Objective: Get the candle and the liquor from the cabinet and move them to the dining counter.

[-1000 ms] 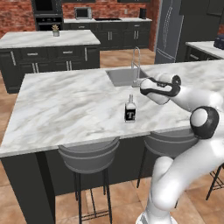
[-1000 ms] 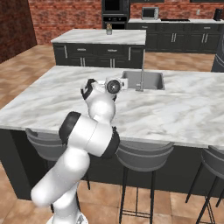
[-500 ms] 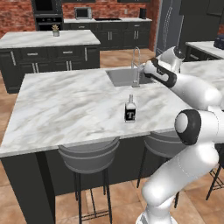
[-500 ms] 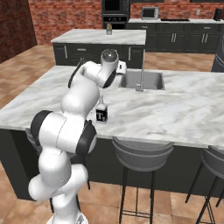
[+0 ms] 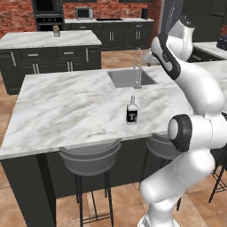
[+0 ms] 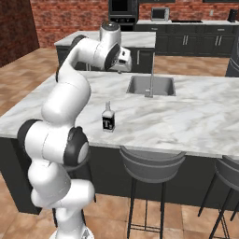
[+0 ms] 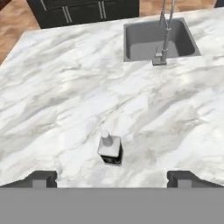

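A red brick kitchen with dark drawer cabinets surrounds a long white grey-veined marble table (image 5: 66, 106) in the left base view. A square black liquor bottle with a white "T" label (image 5: 131, 111) stands upright just right of the frame's centre, near the table's front edge and free of any grip. Above it in the frame lie the inset steel sink (image 5: 126, 79) and its faucet (image 5: 138, 66). The white arm bends high at the upper right.

In the right base view the bottle (image 6: 108, 118) stands left of centre, the sink (image 6: 151, 86) above and to its right. Two dark stools (image 6: 151, 165) sit under the front edge.

In the hand view the pincer (image 7: 112, 178) stands wide and empty, its tips at the bottom corners, well above the bottle (image 7: 110, 148) at lower centre.
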